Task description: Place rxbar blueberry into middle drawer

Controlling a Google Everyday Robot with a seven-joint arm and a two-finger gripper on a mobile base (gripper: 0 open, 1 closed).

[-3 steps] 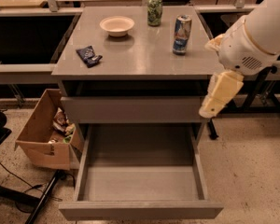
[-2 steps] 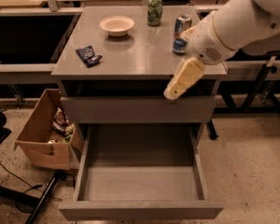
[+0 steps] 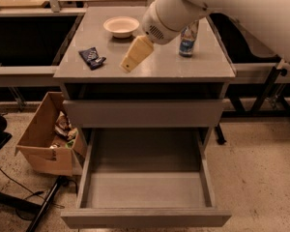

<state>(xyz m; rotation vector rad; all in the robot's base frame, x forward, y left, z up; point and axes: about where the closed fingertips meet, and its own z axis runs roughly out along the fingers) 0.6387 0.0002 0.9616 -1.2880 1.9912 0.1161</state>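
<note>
Speckled beige floor (image 3: pixel 261 178), grey cabinet (image 3: pixel 142 112) in the centre with its grey tabletop (image 3: pixel 208 69). Middle drawer (image 3: pixel 145 190) is pulled out toward the camera, with a bare grey floor; its back portion sits in shadow under the closed drawer front above.

rxbar blueberry (image 3: pixel 92 58) lies flat on the tabletop near the left edge, dark blue and crinkled, markings too small to read.

Gripper (image 3: pixel 126 66) hangs over the tabletop, tilted down-left, just right of the bar and not touching it. It reads as one cream wedge from this angle, so I can't tell whether it's clenched or released. Nothing visible in it.

White arm (image 3: pixel 222 4) is cut off at the top and right edges. It hides the top of the blue-and-white can (image 3: pixel 186 42) at the right rear.

White bowl (image 3: pixel 121 26) sits at the rear, in full view.

Cardboard box (image 3: pixel 38 144) stands on the floor to the left; its contents are hard to make out. Black cable (image 3: pixel 9 180) runs across the lower left.
</note>
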